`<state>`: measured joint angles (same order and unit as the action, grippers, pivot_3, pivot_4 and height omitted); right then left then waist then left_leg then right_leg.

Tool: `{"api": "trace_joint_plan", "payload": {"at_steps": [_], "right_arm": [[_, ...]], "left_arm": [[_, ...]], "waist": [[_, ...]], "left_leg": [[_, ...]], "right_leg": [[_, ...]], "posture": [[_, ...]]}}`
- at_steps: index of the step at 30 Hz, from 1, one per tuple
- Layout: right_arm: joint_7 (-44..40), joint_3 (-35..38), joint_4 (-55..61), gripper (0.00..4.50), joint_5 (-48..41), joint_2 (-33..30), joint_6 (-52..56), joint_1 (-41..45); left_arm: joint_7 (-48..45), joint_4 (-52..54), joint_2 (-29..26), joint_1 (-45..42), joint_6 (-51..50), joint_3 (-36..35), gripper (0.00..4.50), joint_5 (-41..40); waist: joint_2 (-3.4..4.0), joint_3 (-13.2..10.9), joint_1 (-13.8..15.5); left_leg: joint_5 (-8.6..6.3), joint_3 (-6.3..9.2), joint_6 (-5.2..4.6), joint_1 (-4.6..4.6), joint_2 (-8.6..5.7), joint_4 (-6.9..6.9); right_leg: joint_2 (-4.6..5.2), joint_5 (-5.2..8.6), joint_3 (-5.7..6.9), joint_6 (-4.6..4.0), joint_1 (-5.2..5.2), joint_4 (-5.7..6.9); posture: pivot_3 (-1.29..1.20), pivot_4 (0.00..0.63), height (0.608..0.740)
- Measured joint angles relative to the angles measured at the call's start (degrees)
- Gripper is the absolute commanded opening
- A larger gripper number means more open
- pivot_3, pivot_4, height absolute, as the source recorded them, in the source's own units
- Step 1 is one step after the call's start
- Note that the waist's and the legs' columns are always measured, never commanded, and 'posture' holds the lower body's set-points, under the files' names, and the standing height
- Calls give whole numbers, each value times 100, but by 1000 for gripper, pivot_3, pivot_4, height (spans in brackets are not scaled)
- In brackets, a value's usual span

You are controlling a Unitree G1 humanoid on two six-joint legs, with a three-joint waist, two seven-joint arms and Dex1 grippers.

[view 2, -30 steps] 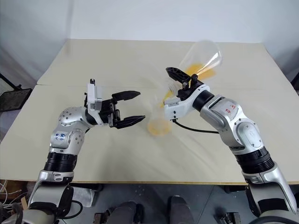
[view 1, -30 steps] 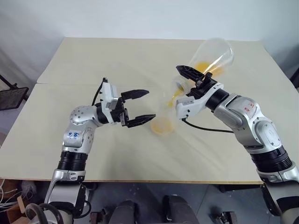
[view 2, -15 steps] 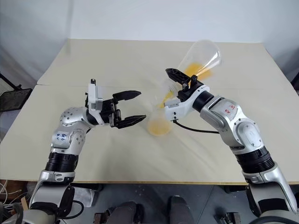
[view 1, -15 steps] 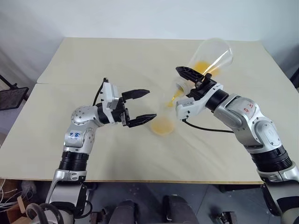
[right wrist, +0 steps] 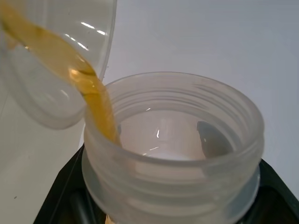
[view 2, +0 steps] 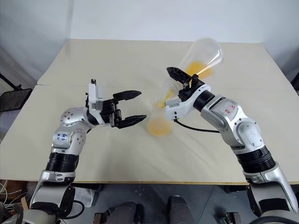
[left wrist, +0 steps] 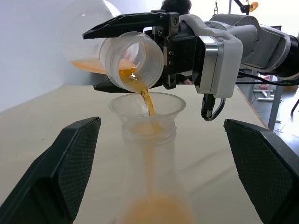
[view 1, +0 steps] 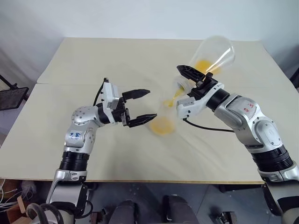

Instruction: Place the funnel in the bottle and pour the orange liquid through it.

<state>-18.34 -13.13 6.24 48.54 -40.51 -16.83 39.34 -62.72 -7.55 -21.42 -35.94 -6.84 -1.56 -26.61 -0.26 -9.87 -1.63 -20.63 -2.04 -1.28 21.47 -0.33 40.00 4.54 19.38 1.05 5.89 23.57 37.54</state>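
The right gripper (view 1: 189,83) is clamping the tilted flask's (view 1: 212,55) neck, sending orange liquid (left wrist: 145,99) into the funnel (left wrist: 147,108) seated in the bottle (left wrist: 149,186); left gripper (view 1: 142,107) is gaping wide beside it.

Robotics lab or test room, bare and purpose-set. A plain beige tabletop (view 1: 93,60) made of two boards butted together stands against blank white walls (view 1: 117,18), nothing domestic around. Beyond the tabletop's left edge sits a black stand or rack (view 1: 10,95); under its near edge, loose cables (view 1: 11,189) on the floor; the left wrist view shows more metal stands (left wrist: 268,93) in the background.
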Motion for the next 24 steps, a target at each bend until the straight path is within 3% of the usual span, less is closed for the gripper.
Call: {"api": "trace_joint_plan", "payload": {"at_steps": [24], "right_arm": [[227,0,-112,2482,129,-57,-92,31]], "left_arm": [[3,0,31,-1,0,0,4500,0]], "waist": [[0,0,0]], "left_leg": [[0,0,0,0,0,0]], "right_leg": [[0,0,0,0,0,1]], "posture": [[0,150,740]]}}
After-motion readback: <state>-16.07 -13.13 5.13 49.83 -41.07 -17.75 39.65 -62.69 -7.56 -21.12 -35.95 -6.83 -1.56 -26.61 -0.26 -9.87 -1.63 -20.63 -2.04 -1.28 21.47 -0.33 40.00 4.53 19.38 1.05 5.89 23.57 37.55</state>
